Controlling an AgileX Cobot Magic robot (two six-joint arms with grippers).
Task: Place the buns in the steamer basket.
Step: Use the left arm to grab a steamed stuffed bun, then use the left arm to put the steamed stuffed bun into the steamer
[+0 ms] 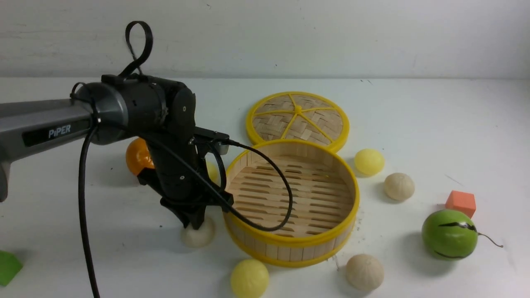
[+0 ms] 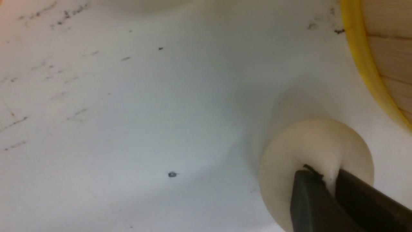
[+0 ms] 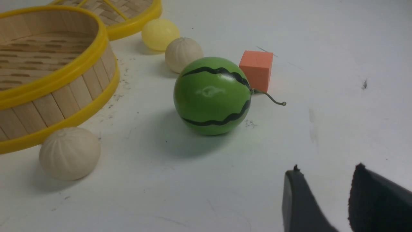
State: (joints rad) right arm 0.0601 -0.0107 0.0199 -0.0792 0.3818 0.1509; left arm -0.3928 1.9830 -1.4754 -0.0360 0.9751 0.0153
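Note:
The steamer basket [image 1: 290, 244] stands empty mid-table; it also shows in the right wrist view [image 3: 64, 96] and its yellow rim in the left wrist view [image 2: 363, 64]. My left gripper [image 1: 193, 223] points down just left of the basket, its fingers pinched into the top of a beige bun [image 1: 201, 238] that rests on the table [image 2: 315, 145]. Other buns lie around the basket: yellow [image 1: 369, 161], beige [image 1: 399, 186], beige [image 1: 364, 271], yellow [image 1: 249, 278], and a yellow one [image 1: 212, 170] mostly hidden behind the arm. My right gripper [image 3: 326, 170] is open and empty above bare table.
The woven lid [image 1: 297, 120] lies flat behind the basket. An orange fruit [image 1: 138, 156] sits behind my left arm. A green ball with a stem [image 1: 449, 234] and an orange cube [image 1: 460, 203] lie at the right. A green block [image 1: 8, 267] is at the left edge.

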